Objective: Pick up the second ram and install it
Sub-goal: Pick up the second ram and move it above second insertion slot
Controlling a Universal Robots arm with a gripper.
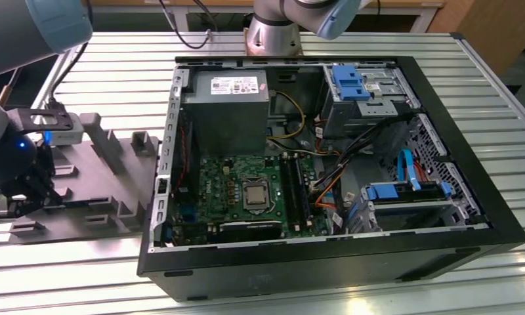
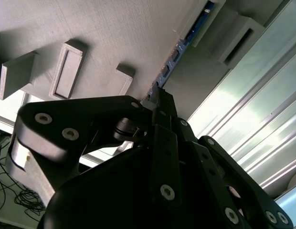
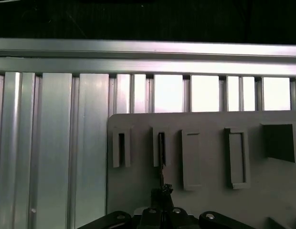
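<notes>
The second ram (image 2: 179, 50) is a thin blue-green board standing on edge in the slotted blocks of the grey moulded tray (image 2: 119, 33). My gripper (image 2: 156, 98) is shut on the near end of it, with both black fingers meeting on the board. In the first wrist view the ram (image 3: 162, 162) shows edge-on as a dark line running from a tray slot down to the gripper (image 3: 162, 192). In the exterior view the gripper (image 1: 18, 197) hangs low over the tray (image 1: 96, 197) at that view's left, apart from the open computer case.
The open computer case (image 1: 324, 262) lies at the exterior view's right, with the motherboard (image 1: 245, 190) and its long black memory slots (image 1: 295, 190) facing up. Cables, a power supply (image 1: 228, 98) and drive cages crowd the case. Ribbed aluminium table (image 3: 52, 143) surrounds the tray.
</notes>
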